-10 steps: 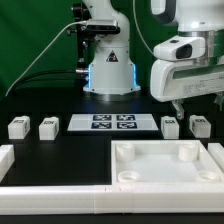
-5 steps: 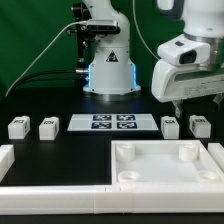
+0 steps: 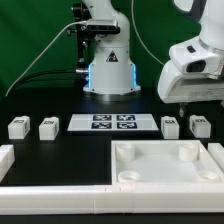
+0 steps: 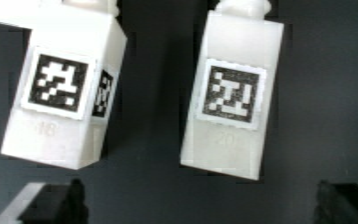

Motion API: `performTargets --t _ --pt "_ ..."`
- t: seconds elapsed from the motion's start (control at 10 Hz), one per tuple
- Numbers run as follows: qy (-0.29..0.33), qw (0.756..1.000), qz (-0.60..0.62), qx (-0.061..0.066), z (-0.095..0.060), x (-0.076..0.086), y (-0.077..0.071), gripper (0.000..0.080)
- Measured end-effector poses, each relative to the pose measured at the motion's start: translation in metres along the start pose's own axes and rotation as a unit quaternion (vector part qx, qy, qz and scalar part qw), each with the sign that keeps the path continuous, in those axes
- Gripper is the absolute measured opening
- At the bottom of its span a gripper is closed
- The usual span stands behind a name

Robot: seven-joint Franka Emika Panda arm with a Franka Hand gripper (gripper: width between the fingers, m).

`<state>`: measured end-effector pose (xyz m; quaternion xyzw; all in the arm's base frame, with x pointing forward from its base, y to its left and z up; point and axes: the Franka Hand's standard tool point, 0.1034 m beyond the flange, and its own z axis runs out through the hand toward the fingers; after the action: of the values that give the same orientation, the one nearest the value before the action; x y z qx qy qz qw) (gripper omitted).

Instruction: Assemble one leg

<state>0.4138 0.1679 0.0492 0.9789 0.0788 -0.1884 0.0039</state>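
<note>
Black table [image 3: 60,150] — spread gripper [image 4: 202,205] above two legs [image 4: 66,95] [image 4: 234,100], fingertips [image 4: 48,203] cropped.

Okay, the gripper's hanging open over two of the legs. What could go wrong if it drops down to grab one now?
1. One leg lies close beside the second leg, so a finger of the open gripper coming down could land on or shove the wrong one.
2. Both legs look skewed to the fingers in the wrist view; closing now might twist a leg rather than grip it squarely.
</note>
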Motion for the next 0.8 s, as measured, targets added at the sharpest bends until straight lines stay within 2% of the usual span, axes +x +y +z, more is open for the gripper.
performTargets --t 0.3,0.8 --pt "-0.016 1.000 0.002 -0.002 0.003 -0.002 0.000 0.0649" --pt "-0.039 0.999 0.024 -0.005 0.025 -0.003 -0.007 0.0649"
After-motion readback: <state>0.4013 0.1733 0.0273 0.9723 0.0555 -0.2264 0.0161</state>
